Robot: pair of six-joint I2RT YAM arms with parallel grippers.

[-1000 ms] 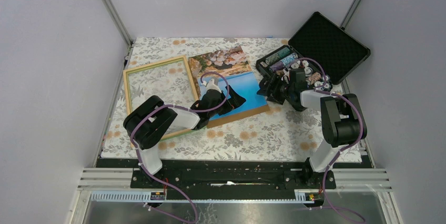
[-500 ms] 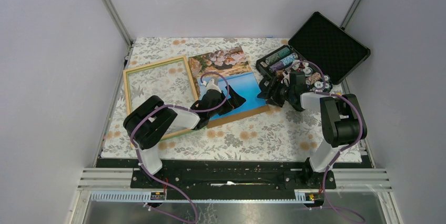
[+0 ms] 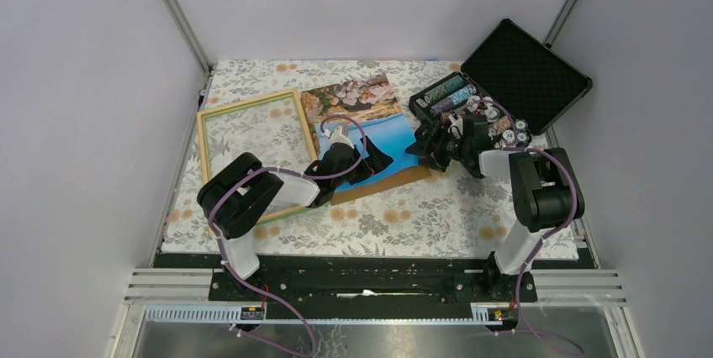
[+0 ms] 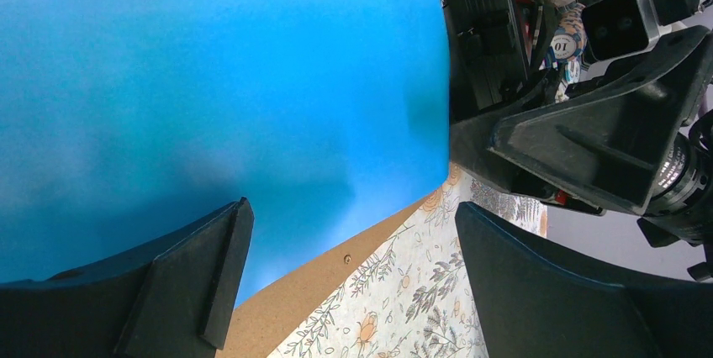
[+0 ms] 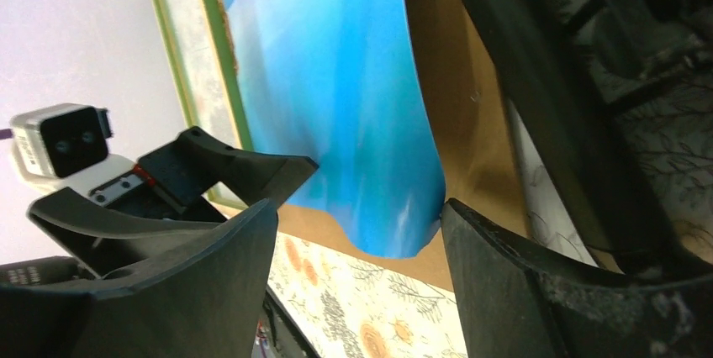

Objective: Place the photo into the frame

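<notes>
Tight at the photo's right edge
The right hand (image 3: 429,144) sits between the photo (image 3: 388,129) and the black case (image 3: 525,72). The left hand (image 3: 370,160) crowds the photo's near side. Bare worktop (image 3: 420,215) lies nearer the arms.

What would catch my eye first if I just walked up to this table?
The bright blue photo lies in the middle on a brown board, with the left gripper and the right gripper open over its near end. The frame lies to its left; an open black case of chips sits at the far right.
</notes>
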